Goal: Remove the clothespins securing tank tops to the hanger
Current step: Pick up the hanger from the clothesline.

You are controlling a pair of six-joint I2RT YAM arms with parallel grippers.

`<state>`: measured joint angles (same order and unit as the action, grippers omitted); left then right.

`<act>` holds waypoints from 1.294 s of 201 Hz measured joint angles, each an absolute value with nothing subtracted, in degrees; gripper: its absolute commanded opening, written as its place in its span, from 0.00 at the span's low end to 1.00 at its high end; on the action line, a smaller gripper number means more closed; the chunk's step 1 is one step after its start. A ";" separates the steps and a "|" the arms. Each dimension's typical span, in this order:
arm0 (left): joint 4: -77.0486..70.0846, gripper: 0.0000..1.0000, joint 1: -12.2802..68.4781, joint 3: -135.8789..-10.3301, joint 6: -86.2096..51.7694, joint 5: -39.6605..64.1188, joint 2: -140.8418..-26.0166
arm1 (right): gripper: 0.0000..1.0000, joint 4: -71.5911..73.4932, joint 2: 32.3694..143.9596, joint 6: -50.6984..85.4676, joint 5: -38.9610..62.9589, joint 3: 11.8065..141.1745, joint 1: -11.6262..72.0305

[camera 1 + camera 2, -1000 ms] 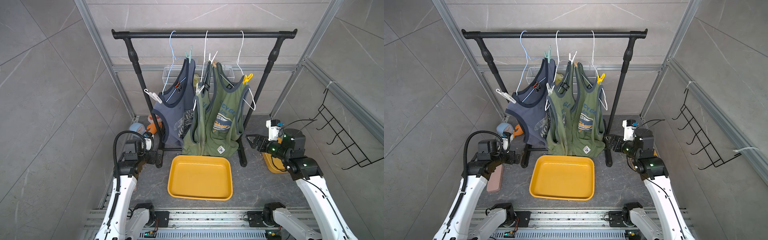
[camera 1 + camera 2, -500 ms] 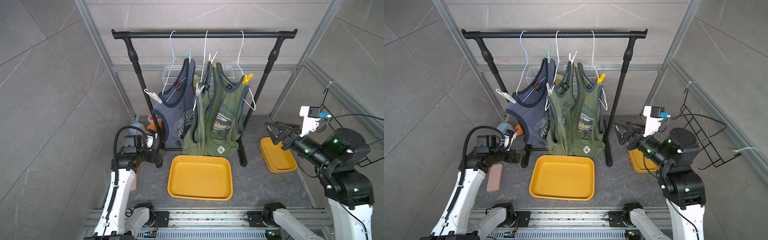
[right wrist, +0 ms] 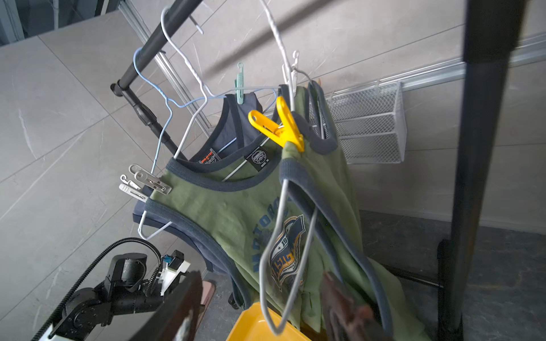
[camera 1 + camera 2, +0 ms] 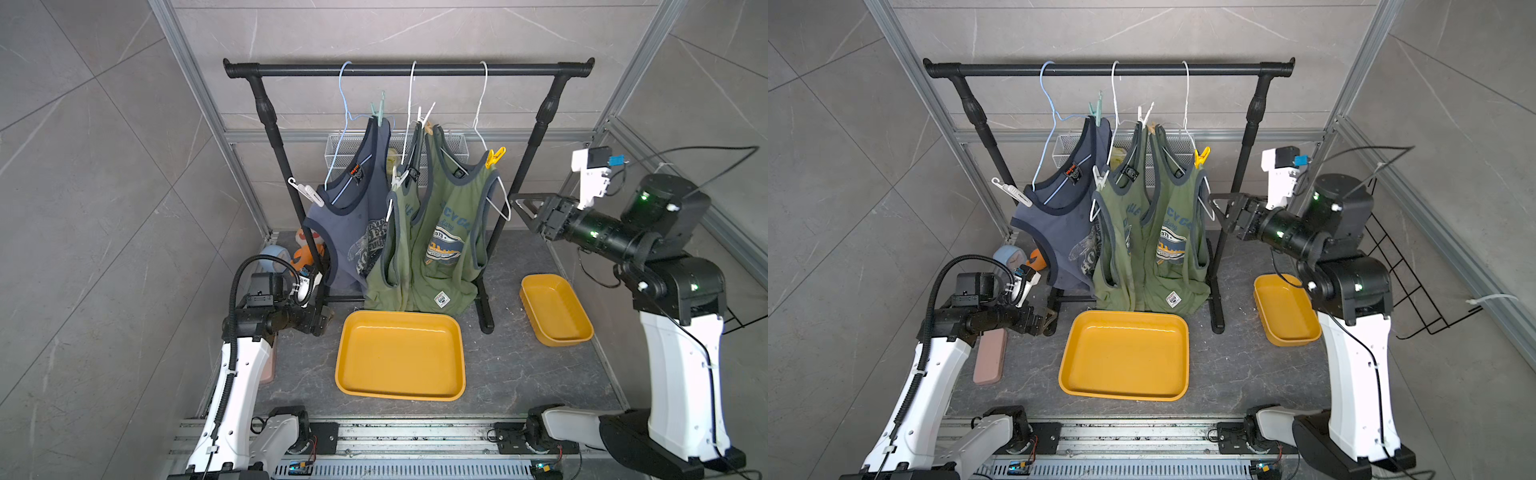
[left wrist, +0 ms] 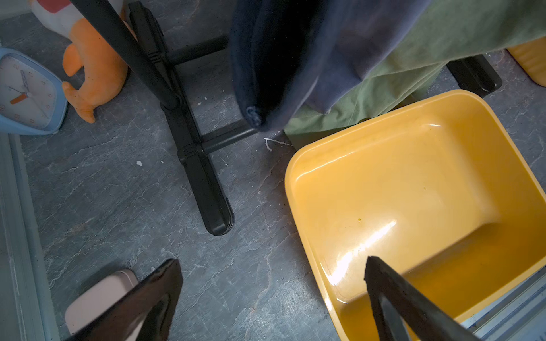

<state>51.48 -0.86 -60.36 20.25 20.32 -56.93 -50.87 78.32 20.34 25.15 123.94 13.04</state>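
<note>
Clothespins [image 3: 277, 127] of yellow, mint and white plastic are pinning one navy tank top [image 4: 353, 224] and two olive tank tops [image 4: 453, 195] to wire hangers [image 4: 481, 96] on a black rail [image 4: 407, 70]. My right gripper [image 4: 524, 212] is hovering, jaws spread, beside the end olive top; my left gripper [image 5: 271, 262] is gaping empty above the grey floor [image 5: 118, 192].

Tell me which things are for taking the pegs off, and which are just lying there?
For the job: clothespins, tank tops, hangers, probably the tray.
Lying about: clock, plush toy, pink case, wire basket.
</note>
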 measured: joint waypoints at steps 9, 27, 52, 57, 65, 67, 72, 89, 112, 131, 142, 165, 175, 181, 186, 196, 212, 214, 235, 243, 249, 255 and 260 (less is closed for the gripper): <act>51.46 0.99 -0.86 -60.49 20.25 20.69 -56.99 | 0.65 -53.21 80.99 19.16 22.68 127.90 15.27; 51.46 0.99 -0.86 -60.60 20.25 21.23 -57.01 | 0.64 -57.54 84.99 16.78 17.61 133.86 18.79; 51.46 0.99 -0.86 -60.60 20.25 21.54 -56.99 | 0.62 -62.37 88.77 13.98 10.02 138.52 22.00; 51.46 0.99 -0.86 -60.60 20.25 21.58 -56.99 | 0.61 -63.05 89.38 13.56 8.51 138.96 22.68; 51.46 0.99 -0.86 -60.60 20.27 21.61 -56.99 | 0.60 -64.03 90.28 12.80 6.33 139.39 23.66; 51.46 0.99 -0.86 -60.60 20.29 21.61 -56.99 | 0.60 -64.20 90.50 12.67 5.78 139.48 23.92; 51.46 1.00 -0.86 -60.60 20.34 21.61 -56.97 | 0.58 -64.64 91.00 12.12 4.58 139.50 24.47; 51.46 0.99 -0.86 -60.58 20.60 21.61 -56.93 | 0.51 -66.02 92.40 10.96 1.28 139.50 25.91; 51.46 0.99 -0.86 -60.58 20.84 21.58 -56.73 | 0.44 -66.48 93.58 9.52 -2.09 139.50 26.81; 51.46 0.99 -0.86 -60.58 21.02 21.61 -56.53 | 0.38 -66.48 93.76 8.71 -3.75 139.50 27.00; 51.46 1.00 -0.86 -60.58 21.08 21.61 -56.42 | 0.37 -66.48 93.76 8.64 -4.16 139.50 27.05; 51.48 1.00 -0.86 -60.58 21.12 21.61 -56.16 | 0.36 -66.48 93.86 7.81 -4.80 139.50 27.16; 51.46 1.00 -0.86 -60.51 21.15 21.61 -56.03 | 0.37 -66.46 94.04 7.64 -4.82 139.50 27.16; 51.48 1.00 -0.86 -60.49 21.17 21.61 -55.94 | 0.37 -66.46 94.17 7.44 -4.80 139.50 27.16; 51.46 1.00 -0.86 -60.45 21.21 21.61 -55.86 | 0.37 -66.46 94.32 7.35 -4.78 139.50 27.16; 51.48 1.00 -0.86 -60.36 21.30 21.61 -55.72 | 0.39 -66.46 94.61 7.01 -4.75 139.50 27.18; 51.46 1.00 -0.86 -60.16 21.47 21.61 -55.42 | 0.48 -66.46 95.15 6.46 -4.75 139.52 27.31; 51.46 1.00 -0.86 -60.14 21.50 21.61 -55.42 | 0.48 -66.48 95.20 6.17 -4.75 139.55 27.33; 51.46 1.00 -0.86 -59.75 21.67 21.61 -54.92 | 0.58 -66.52 95.55 5.96 -4.84 139.90 27.44; 51.46 1.00 -0.86 -59.55 21.71 21.61 -54.74 | 0.60 -66.52 95.55 5.87 -5.13 140.00 27.44; 51.46 1.00 -0.86 -59.42 21.74 21.61 -54.63 | 0.60 -66.48 95.53 5.76 -5.23 140.03 27.44; 51.46 1.00 -0.86 -59.33 21.74 21.58 -54.57 | 0.60 -66.48 95.48 5.74 -5.30 140.05 27.44; 51.51 1.00 -0.86 -59.31 21.74 21.58 -54.54 | 0.60 -66.46 95.46 5.74 -5.39 140.05 27.44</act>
<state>51.51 -0.86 -59.31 21.74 21.58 -54.54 -66.46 95.46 5.74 -5.39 140.05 27.44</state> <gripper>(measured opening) 0.995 0.601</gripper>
